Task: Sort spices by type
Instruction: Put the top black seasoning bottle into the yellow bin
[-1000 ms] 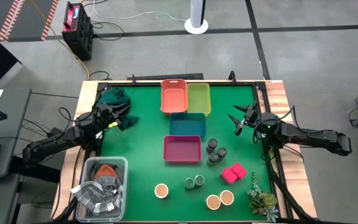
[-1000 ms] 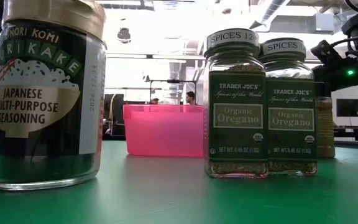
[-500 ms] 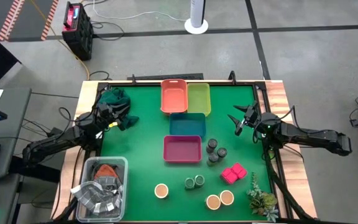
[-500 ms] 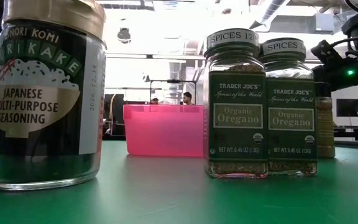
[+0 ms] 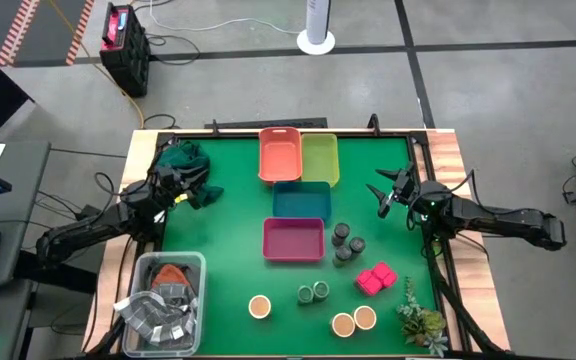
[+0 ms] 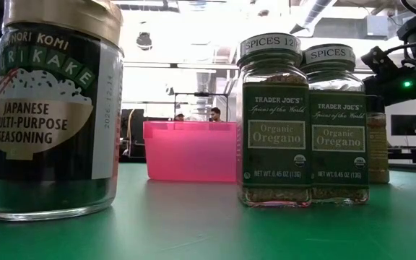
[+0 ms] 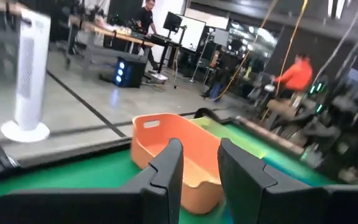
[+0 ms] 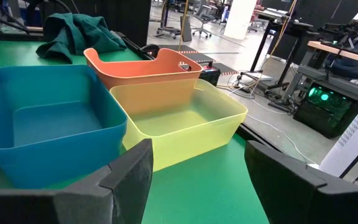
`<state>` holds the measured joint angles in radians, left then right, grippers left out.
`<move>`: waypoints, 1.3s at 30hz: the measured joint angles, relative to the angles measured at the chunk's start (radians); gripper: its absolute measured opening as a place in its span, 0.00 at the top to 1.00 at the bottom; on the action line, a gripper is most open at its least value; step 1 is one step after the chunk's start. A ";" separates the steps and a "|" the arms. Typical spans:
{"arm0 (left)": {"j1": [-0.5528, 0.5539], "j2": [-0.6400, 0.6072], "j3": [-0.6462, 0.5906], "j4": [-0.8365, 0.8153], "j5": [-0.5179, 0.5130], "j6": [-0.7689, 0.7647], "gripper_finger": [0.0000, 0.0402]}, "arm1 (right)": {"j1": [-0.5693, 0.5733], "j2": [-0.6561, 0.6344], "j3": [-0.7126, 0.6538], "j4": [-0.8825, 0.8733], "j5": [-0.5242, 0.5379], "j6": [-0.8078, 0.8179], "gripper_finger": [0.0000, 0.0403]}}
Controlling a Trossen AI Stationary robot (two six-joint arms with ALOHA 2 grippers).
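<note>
Three dark grey round jars stand right of the pink tray. Two pink blocks lie nearer the front right. Two green-lidded oregano jars stand near the front edge. One tan-topped jar stands front left of them, two more front right. My left gripper hovers over the table's far left, open, holding nothing. My right gripper hovers over the far right, open wide and empty.
Orange tray, yellow-green tray, blue tray and pink tray sit mid-table. A green cloth lies far left, a clear bin front left, a plant sprig front right. People show in the room beyond.
</note>
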<state>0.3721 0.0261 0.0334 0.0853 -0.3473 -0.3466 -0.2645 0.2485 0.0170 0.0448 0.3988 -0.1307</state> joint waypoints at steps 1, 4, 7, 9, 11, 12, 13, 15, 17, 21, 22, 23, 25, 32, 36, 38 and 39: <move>0.000 0.000 0.000 0.009 0.001 -0.055 0.77 | 0.000 0.000 0.000 0.000 0.000 0.000 0.30; 0.000 0.000 0.000 0.013 0.031 -0.273 0.77 | 0.000 0.000 0.000 0.000 0.000 0.000 0.30; 0.000 0.000 0.000 0.032 0.055 -0.498 0.77 | 0.000 0.000 0.000 0.000 0.000 0.000 0.30; 0.000 0.000 0.000 0.036 0.052 -0.624 0.77 | 0.000 0.000 0.000 0.004 0.000 0.000 0.30; 0.000 0.000 0.000 0.027 0.042 -0.672 0.77 | 0.000 0.000 0.000 0.011 0.000 0.007 0.30; 0.000 0.000 0.000 0.022 0.036 -0.676 0.77 | 0.001 0.000 0.000 0.018 0.000 0.040 0.30; 0.000 0.000 0.000 0.020 0.032 -0.678 0.77 | 0.005 0.000 -0.001 0.027 -0.001 0.096 0.30; 0.000 0.000 0.000 0.018 0.027 -0.695 0.77 | 0.011 0.000 -0.002 0.065 -0.001 0.230 0.30; 0.000 0.000 0.000 0.017 0.016 -0.746 0.77 | 0.017 0.000 -0.002 0.118 -0.005 0.350 0.30; 0.000 0.000 0.000 0.037 -0.009 -0.805 0.77 | 0.017 -0.001 -0.002 0.213 -0.008 0.678 0.30; 0.000 0.000 0.000 0.049 -0.009 -0.805 0.77 | 0.017 -0.001 -0.002 0.226 -0.008 0.779 0.30; 0.000 0.000 0.000 0.062 -0.009 -0.806 0.77 | 0.017 -0.001 -0.002 0.232 -0.008 0.874 0.30; 0.000 0.000 0.001 0.106 -0.006 -0.780 0.77 | 0.016 0.000 -0.002 0.229 -0.010 1.028 0.30; 0.000 0.007 0.091 0.157 0.010 -0.541 0.77 | 0.015 0.000 0.000 0.237 -0.071 1.195 0.30; 0.000 0.069 0.158 0.132 0.073 -0.449 0.77 | 0.039 0.007 0.102 0.171 -0.263 0.977 0.30; -0.001 0.121 0.196 0.130 0.105 -0.402 0.77 | 0.061 0.034 0.203 0.018 -0.266 0.927 0.30; -0.001 0.152 0.215 0.131 0.116 -0.384 0.77 | 0.073 0.054 0.260 -0.084 -0.266 0.899 0.30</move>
<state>0.3714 0.1783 0.2482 0.2166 -0.2317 -0.7303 -0.1914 0.3023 0.2767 -0.0390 0.1329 0.7680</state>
